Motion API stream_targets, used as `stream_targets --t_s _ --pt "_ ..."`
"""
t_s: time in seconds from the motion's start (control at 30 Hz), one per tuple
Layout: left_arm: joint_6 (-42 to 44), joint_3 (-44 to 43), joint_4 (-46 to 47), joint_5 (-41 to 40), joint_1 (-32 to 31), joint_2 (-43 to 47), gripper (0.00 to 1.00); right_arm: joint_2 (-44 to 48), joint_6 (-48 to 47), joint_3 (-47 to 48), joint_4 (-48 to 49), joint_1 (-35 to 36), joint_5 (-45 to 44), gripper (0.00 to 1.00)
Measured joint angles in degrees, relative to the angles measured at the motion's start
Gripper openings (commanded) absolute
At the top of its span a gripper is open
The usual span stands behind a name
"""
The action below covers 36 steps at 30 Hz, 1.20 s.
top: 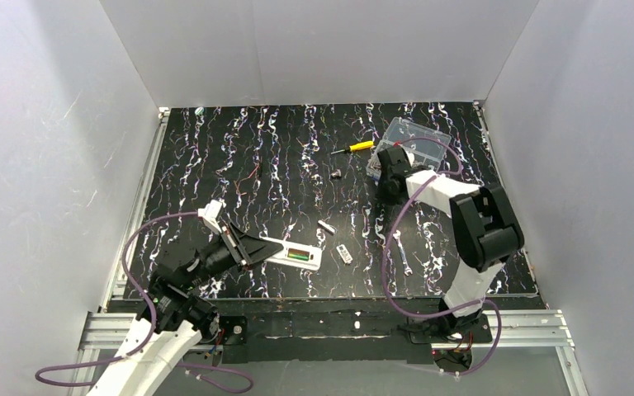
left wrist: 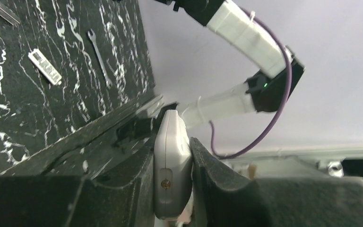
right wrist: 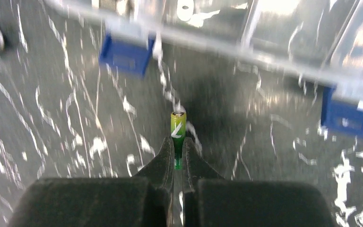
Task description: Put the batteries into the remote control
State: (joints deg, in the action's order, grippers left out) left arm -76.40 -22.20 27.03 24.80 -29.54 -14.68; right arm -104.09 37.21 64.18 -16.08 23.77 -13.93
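Left gripper (left wrist: 172,163) clamps the remote control (left wrist: 170,137) by its edges, likely to steady it — right gripper (right wrist: 178,153) pinches a green battery (right wrist: 178,125) by one end, tip free for insertion.

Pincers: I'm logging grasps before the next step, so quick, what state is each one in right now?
Left pincer: closed on the remote control.
Right pincer: closed on a green battery.

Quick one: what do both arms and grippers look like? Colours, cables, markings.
Both arms match: the left arm and right arm have white link shells and bulky black joint housings. A purple cable loops loosely along each. The left gripper and right gripper have matte black, tapering fingers. A small green light glows on a right-arm joint. No readable markings.
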Motion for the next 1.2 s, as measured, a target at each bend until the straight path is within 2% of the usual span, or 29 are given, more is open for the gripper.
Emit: stream_targets --t_s 0.17,0.4,0.6,0.9,1.2 --pt "16.06 -9.68 -11.69 8.87 0.0 -1.05 0.0 11.26 -6.88 -9.07 1.42 1.6 6.91 0.01" --pt "33.99 -23.89 -20.83 19.89 -0.09 -9.38 0.0 26.6 -16.13 -12.46 7.13 6.6 17.62 0.01" --pt "39.98 -27.15 -22.95 23.43 -0.11 -14.08 0.0 34.29 -20.04 -16.17 10.64 7.65 22.6 0.01" --pt "42.6 -30.47 -22.95 26.32 -0.11 -19.06 0.0 42.32 -23.65 -23.52 16.59 7.65 27.02 0.01" --pt "43.41 -30.95 -22.62 27.17 -0.11 -19.82 0.0 43.25 -26.38 -26.34 20.0 7.76 27.47 0.01"
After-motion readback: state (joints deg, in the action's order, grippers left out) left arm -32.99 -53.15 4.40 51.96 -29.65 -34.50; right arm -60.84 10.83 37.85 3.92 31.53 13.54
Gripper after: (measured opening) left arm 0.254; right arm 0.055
